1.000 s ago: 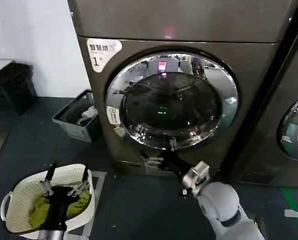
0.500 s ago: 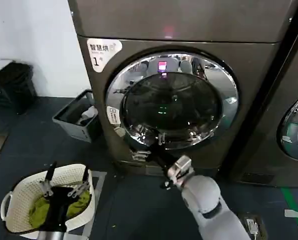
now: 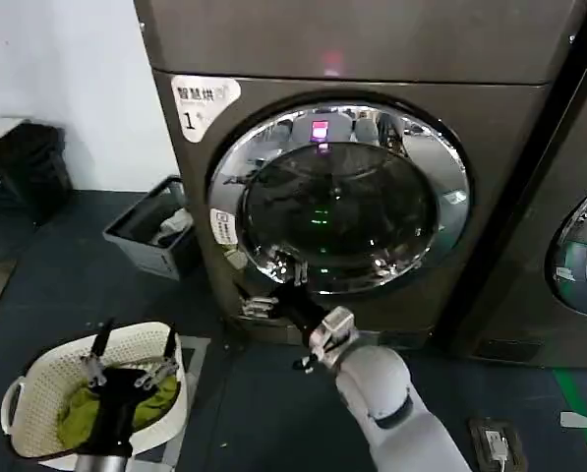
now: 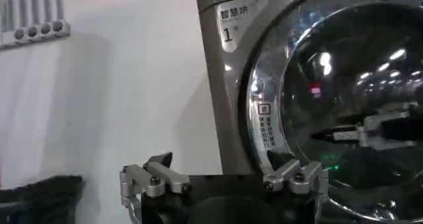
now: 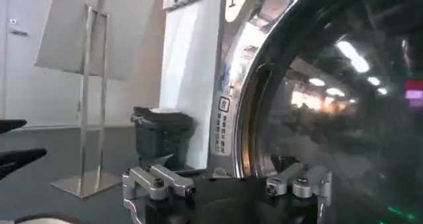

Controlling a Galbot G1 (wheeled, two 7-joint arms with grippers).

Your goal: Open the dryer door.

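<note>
The bronze-grey dryer (image 3: 495, 128) carries a white sticker marked "1" (image 3: 203, 101) at its upper left. Its door (image 3: 337, 202), a wide chrome ring round dark glass, looks flush with the front. My right gripper (image 3: 271, 287) is open at the door's lower-left rim. In the right wrist view the right gripper (image 5: 225, 180) straddles the chrome ring (image 5: 246, 113), one finger before the glass and one outside the rim. My left gripper (image 3: 131, 362) hangs open, low on the left above a basket. From the left gripper (image 4: 225, 176) I see the door (image 4: 344, 80) farther off.
A white laundry basket (image 3: 32, 379) with green cloth sits under the left gripper. A grey bin (image 3: 155, 236) stands on the floor beside the dryer's left side and a black bin (image 3: 23, 167) by the wall. A neighbouring machine (image 3: 578, 246) adjoins on the right.
My right gripper has slid left along the door's lower rim, from under its middle to its lower-left edge. The door and the left arm have not moved.
</note>
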